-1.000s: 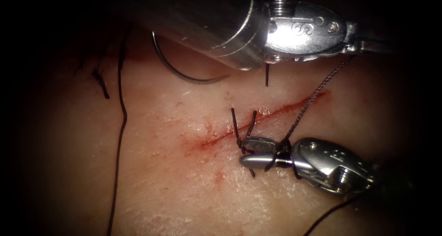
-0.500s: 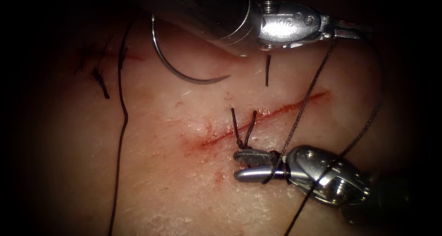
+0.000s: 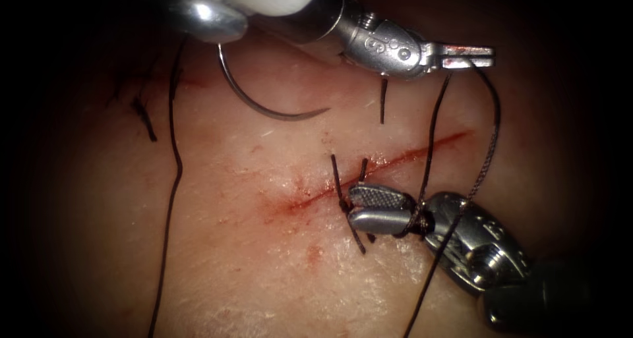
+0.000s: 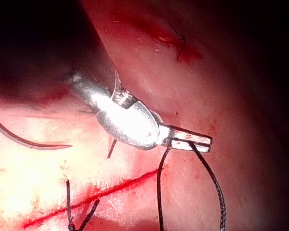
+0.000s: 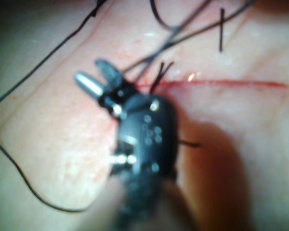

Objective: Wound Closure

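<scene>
The left tool [image 3: 484, 55] pinches the thread [image 3: 489, 140] in its pressed-together jaws beyond the cut [image 3: 369, 170], while the right tool [image 3: 370, 207], thread looped round its neck, spreads its jaws just beside the short thread end [image 3: 336, 176] at the cut's middle. The needle [image 3: 264, 101] lies free on the tissue [image 3: 250, 259], well left of both tools, held by neither. No readable writing shows.

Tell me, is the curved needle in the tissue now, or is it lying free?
Lying free. The needle rests on the tissue, left of the cut, its bare tip showing; neither end effector holds it.
</scene>
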### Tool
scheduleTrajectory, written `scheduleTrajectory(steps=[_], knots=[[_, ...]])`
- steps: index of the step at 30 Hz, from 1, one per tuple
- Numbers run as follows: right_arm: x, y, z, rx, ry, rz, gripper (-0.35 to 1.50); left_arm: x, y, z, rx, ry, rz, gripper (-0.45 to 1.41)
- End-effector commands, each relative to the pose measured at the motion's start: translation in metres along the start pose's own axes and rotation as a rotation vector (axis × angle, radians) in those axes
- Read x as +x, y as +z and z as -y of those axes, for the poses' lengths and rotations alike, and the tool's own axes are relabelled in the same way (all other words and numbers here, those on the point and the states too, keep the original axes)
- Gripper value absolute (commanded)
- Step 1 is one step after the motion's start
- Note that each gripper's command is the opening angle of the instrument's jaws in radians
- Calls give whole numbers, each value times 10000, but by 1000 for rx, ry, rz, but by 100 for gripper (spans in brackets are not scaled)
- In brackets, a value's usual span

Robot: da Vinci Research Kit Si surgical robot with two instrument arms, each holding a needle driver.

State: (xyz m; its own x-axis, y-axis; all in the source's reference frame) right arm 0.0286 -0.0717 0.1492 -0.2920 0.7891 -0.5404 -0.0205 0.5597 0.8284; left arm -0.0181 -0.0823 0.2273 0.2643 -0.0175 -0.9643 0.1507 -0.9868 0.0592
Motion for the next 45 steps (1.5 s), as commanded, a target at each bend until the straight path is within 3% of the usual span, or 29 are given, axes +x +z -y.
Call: scheduleTrajectory(steps=[1,6,11,21,22,23,25,27,31,39,45], knots=[[-9,-1,-3,-20,-2,-13,22,-9,-1,-19,-16,22,-12,-45],[2,-17,-16,-82,-9,-56,22,-6,-21,-41,-40,59,-42,-45],[8,-29,-23,-138,-22,-95,22,-6,-36,-43,-13,65,-46,-45],[-15,-4,-6,-40,76,-37,24,-8,-34,-27,43,35,-11,-45],[-16,-2,-4,-28,83,-32,24,-7,-35,-26,65,9,9,-45],[-20,1,1,1,104,-11,22,0,-38,-26,69,-101,43,-45],[-21,2,2,9,116,-5,22,3,-38,-26,62,-128,42,-45],[-23,5,6,32,132,13,22,6,-40,-27,65,-232,141,-45],[-27,13,13,66,149,31,22,12,-37,-32,65,-363,243,-45],[-32,17,21,109,186,50,22,25,-44,-14,123,-494,320,-45],[-31,18,26,170,251,25,19,23,-59,-21,118,-513,370,-45]])
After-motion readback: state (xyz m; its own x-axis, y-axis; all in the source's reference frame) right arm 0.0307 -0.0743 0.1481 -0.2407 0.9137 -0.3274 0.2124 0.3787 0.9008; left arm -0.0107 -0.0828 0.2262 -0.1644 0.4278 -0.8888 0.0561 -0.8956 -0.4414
